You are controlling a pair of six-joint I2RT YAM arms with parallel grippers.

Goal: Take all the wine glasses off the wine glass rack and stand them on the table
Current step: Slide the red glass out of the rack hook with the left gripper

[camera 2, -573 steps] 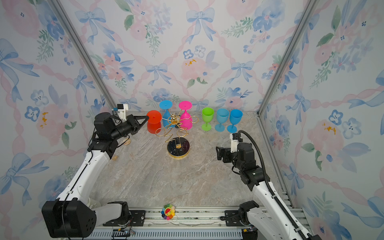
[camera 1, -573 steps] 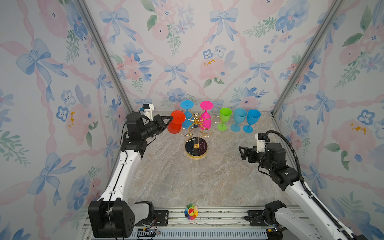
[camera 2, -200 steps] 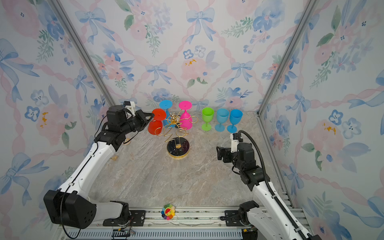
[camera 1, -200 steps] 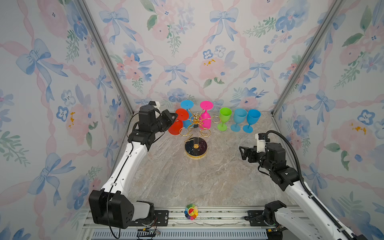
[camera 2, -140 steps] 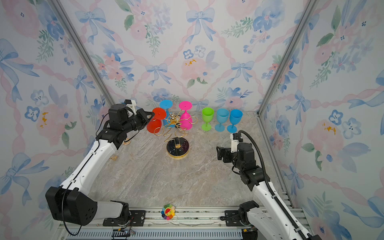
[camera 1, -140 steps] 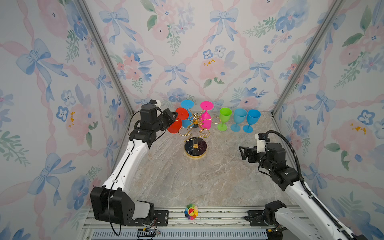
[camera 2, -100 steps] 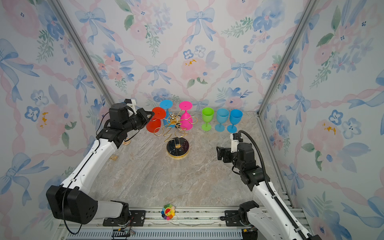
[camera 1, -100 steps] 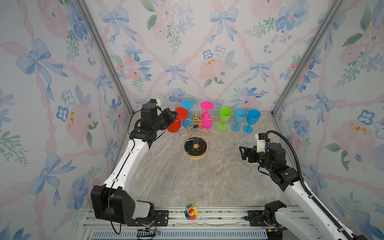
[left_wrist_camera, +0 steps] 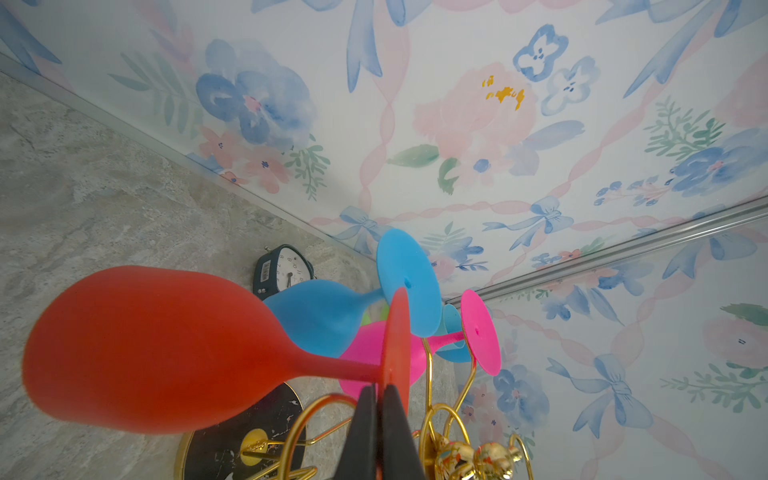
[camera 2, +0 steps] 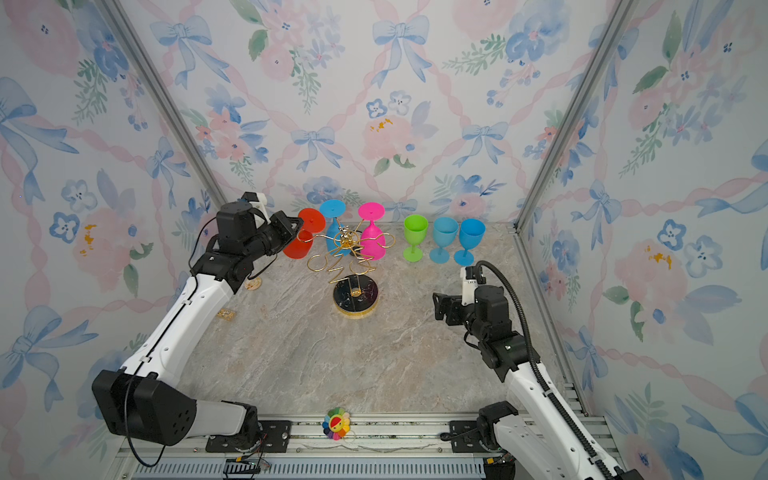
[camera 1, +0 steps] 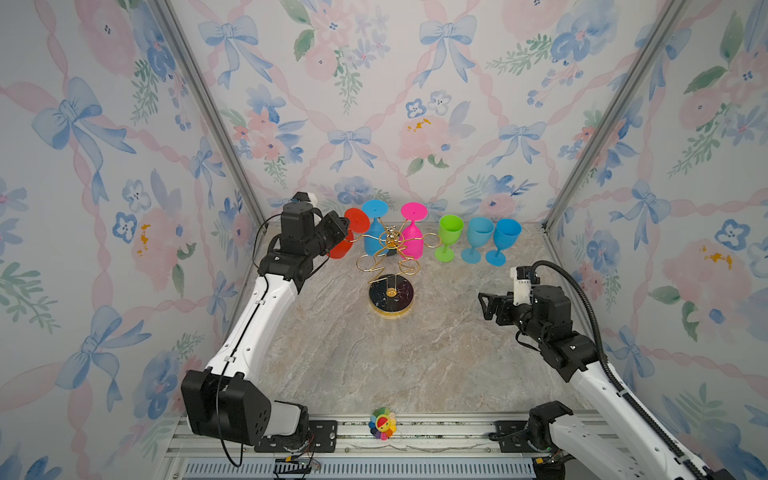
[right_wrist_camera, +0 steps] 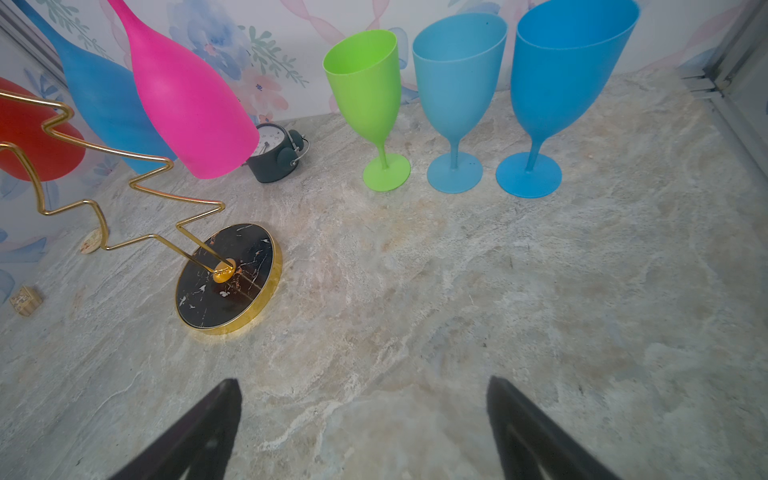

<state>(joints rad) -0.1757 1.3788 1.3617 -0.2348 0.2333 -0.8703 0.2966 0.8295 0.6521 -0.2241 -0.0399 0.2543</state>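
The tight spot is at the back-left of the rack [camera 1: 392, 297]. The red glass [left_wrist_camera: 158, 349] hangs there bowl-down and tilted, close to the corner where the left wall [camera 1: 124, 216] meets the back wall [camera 1: 374, 137]. In the left wrist view its foot overlaps the foot of the hung blue glass [camera 1: 374, 241] just beside it. The pink glass [camera 1: 412, 246] hangs at the rack's back-right, and a clock [right_wrist_camera: 276, 160] sits on the surface behind the rack. Right of the rack, along the back wall, a green glass [camera 1: 449, 232], a pale blue glass [camera 1: 478, 239] and a deep blue glass [camera 1: 506, 232] stand upright in a close row. Left of the rack lie a small disc [camera 2: 252, 284] and a small block [camera 2: 226, 314]. In front of the rack the surface [camera 1: 374, 365] lies open right down to the front rail. Your left claw [left_wrist_camera: 377, 395] is closed tight, pinching the red glass at its foot, right by the stem. A gold loop of the rack lies just beside that stem, and you cannot tell whether the stem sits inside it. Your right claw [right_wrist_camera: 362, 380] is spread wide and holds nothing, hovering over the surface front-right of the rack, well apart from it.
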